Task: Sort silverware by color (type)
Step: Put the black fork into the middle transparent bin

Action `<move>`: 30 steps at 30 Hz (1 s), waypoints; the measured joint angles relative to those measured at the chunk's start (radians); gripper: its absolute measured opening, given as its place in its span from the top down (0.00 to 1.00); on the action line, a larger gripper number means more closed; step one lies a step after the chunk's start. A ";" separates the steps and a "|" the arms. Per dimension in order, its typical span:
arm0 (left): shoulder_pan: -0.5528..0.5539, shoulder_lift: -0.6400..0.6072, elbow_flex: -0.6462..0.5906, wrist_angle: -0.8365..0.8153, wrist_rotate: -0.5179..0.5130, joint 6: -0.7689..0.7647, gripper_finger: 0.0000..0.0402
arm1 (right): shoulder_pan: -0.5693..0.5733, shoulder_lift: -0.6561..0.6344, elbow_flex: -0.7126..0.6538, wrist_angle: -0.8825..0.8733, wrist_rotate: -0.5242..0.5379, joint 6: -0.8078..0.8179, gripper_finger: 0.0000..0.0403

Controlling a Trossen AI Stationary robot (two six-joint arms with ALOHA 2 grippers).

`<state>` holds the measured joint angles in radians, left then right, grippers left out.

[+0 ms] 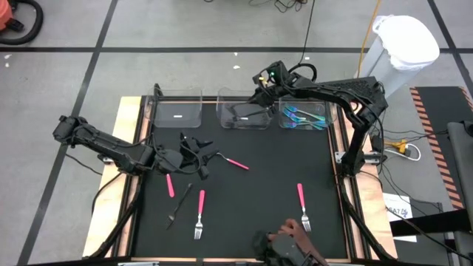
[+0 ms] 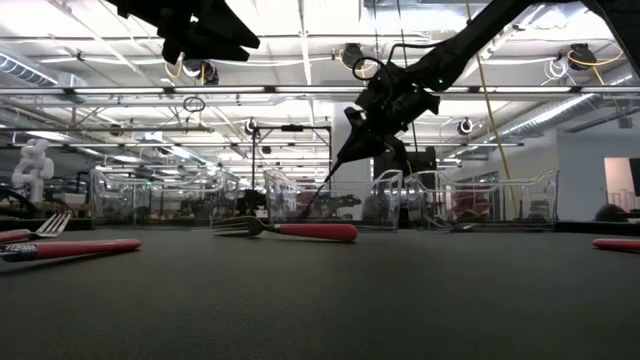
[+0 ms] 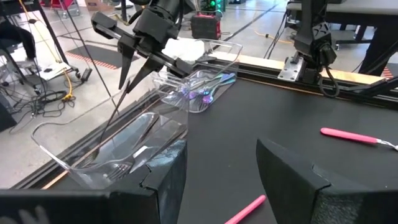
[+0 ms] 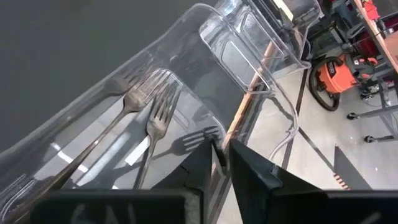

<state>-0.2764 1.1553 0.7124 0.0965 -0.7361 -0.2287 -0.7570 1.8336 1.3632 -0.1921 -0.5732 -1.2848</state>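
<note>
Nearest the low camera, pink-handled forks [image 2: 300, 230] lie flat near the open, empty left gripper [image 1: 194, 151], while the right gripper [image 1: 260, 94] pinches a black fork [image 3: 118, 102] upright over the middle clear bin [image 1: 244, 112].

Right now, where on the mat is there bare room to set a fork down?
Bare mat lies between the two pink forks, and below the teal bin. It is crowded around the left gripper.
</note>
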 joint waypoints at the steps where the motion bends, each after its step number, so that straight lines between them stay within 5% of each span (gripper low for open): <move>1: 0.000 0.000 0.000 0.000 0.000 0.000 0.52 | 0.000 0.000 0.000 0.000 0.000 0.007 0.85; 19: 0.000 0.000 0.000 0.000 0.000 0.000 0.52 | 0.003 -0.004 0.000 -0.022 0.266 0.170 0.54; 30: 0.000 0.000 0.001 -0.010 0.000 0.000 0.52 | 0.014 -0.011 0.000 -0.074 0.438 0.335 0.49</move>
<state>-0.2764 1.1553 0.7132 0.0860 -0.7361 -0.2283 -0.7432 1.8230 1.3632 -0.2665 -0.1349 -0.9498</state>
